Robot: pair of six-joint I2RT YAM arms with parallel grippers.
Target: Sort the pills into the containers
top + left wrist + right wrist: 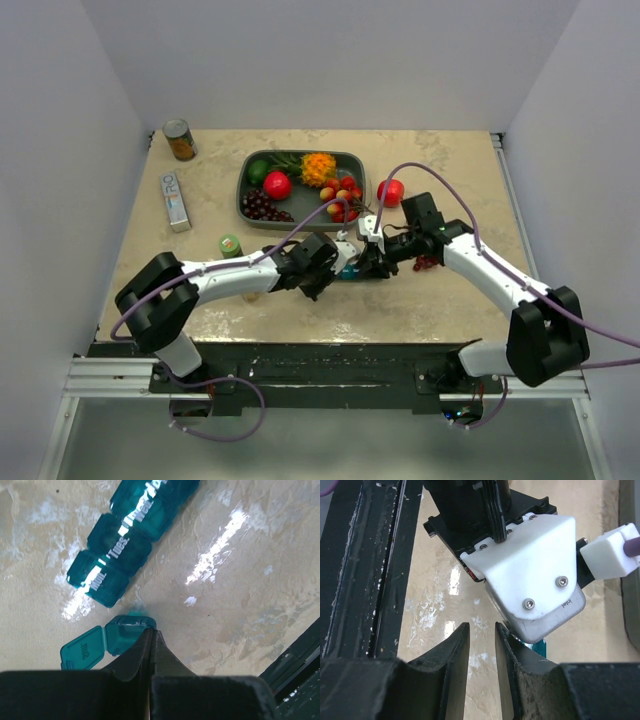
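Observation:
A strip of teal containers (125, 545), lids shut and marked Mon, Tues and on, lies on the beige table in the left wrist view. One separate cell (120, 632) marked Sun stands apart with its lid (82, 650) open. A small pale teal bit (136, 611) lies just beyond it; I cannot tell what it is. My left gripper (151, 629) is shut, tips at the Sun cell's right edge. My right gripper (481, 626) is open by a narrow gap, empty, right behind the left wrist's white camera housing (535, 565). In the top view both grippers (333, 262) (368, 262) meet over the containers (350, 271). No pills show clearly.
A grey fruit tray (352, 158) stands at the back with a red fruit (390, 190) beside it. A tin can (180, 140), a white box (176, 200) and a green-lidded jar (230, 245) stand at the left. The black front rail (360, 555) runs close by.

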